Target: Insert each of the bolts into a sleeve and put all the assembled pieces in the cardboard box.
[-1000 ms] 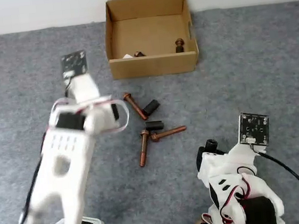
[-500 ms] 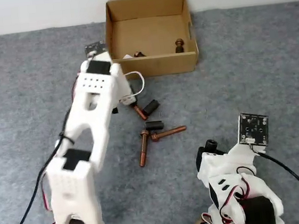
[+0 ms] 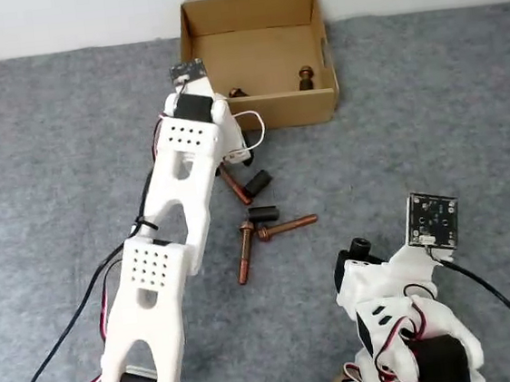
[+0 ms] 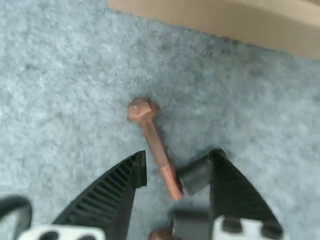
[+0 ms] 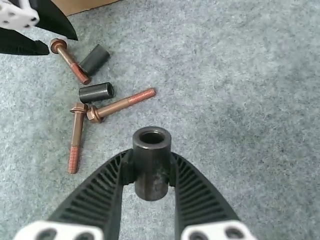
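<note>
As the left arm swings in from the left over one second, the left gripper [image 4: 177, 161] now hangs open-fingered astride a copper bolt [image 4: 154, 140] lying on the near side of the cardboard box [image 3: 260, 111], apparently lining up a pick. At near right, the right gripper [image 5: 150, 162], unmoved, clamps a black sleeve [image 5: 151, 142] upright, awaiting that bolt.
</note>
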Available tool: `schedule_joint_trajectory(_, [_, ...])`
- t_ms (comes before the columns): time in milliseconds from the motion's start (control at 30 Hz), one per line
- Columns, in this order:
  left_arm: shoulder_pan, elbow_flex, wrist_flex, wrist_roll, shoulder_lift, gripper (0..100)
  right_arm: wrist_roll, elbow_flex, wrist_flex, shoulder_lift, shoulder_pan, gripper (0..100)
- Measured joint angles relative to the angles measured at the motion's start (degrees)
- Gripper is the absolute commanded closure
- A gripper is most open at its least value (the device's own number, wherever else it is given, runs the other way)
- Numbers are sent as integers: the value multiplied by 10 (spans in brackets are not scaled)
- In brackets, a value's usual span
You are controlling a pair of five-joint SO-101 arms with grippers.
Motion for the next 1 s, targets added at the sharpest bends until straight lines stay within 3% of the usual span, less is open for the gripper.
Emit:
schedule_joint_trajectory(233, [-23, -76, 1, 0, 88, 807, 0, 0, 0, 0, 0, 991])
schedule_joint_trajectory(433, [-22, -93, -4, 0, 110, 992, 0, 0, 0, 0, 0, 991])
schedule_joint_trajectory(1000, [-16, -94, 1, 2, 110, 996, 0, 0, 0, 0, 0, 991])
